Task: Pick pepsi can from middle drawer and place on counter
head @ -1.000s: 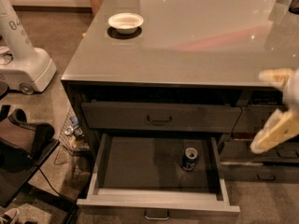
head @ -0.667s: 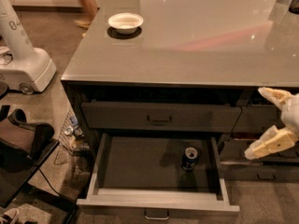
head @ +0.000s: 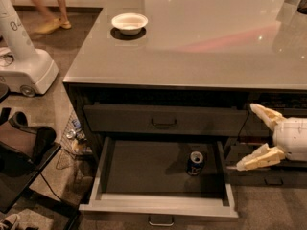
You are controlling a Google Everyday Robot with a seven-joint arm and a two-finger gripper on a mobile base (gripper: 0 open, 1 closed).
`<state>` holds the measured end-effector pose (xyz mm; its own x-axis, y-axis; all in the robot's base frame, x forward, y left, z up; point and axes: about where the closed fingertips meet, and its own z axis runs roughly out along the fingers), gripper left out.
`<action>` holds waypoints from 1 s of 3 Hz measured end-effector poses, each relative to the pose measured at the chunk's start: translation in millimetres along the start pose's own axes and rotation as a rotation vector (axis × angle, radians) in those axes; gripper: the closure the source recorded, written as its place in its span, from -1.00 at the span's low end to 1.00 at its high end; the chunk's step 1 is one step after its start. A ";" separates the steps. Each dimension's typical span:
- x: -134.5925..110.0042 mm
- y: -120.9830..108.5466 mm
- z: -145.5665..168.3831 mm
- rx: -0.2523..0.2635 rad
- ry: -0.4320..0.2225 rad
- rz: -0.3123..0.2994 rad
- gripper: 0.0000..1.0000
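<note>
The pepsi can (head: 195, 163) stands upright inside the open middle drawer (head: 158, 202), toward its right side. My gripper (head: 245, 137) is at the right edge of the view, to the right of the drawer and level with it. Its two pale fingers (head: 263, 113) are spread wide apart and hold nothing. It is apart from the can, about a hand's width to the can's right. The glossy grey counter (head: 201, 47) spreads above the drawers.
A white bowl (head: 129, 22) sits on the counter's far left. A shut top drawer with a black handle (head: 164, 123) is above the open one. A white robot base (head: 26, 68) and dark clutter (head: 24, 147) stand on the floor at left. A person's legs (head: 48, 6) show at top left.
My gripper has moved down and a little left, from beside the counter's edge to level with the open drawer. The person at the back has walked left. The can has not moved.
</note>
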<state>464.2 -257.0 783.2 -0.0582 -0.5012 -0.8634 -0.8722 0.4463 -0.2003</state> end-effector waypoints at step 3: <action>42.8 3.3 55.8 -0.078 -0.059 0.046 -1.00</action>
<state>486.0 -235.7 719.7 -0.0728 -0.4359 -0.8971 -0.9044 0.4079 -0.1249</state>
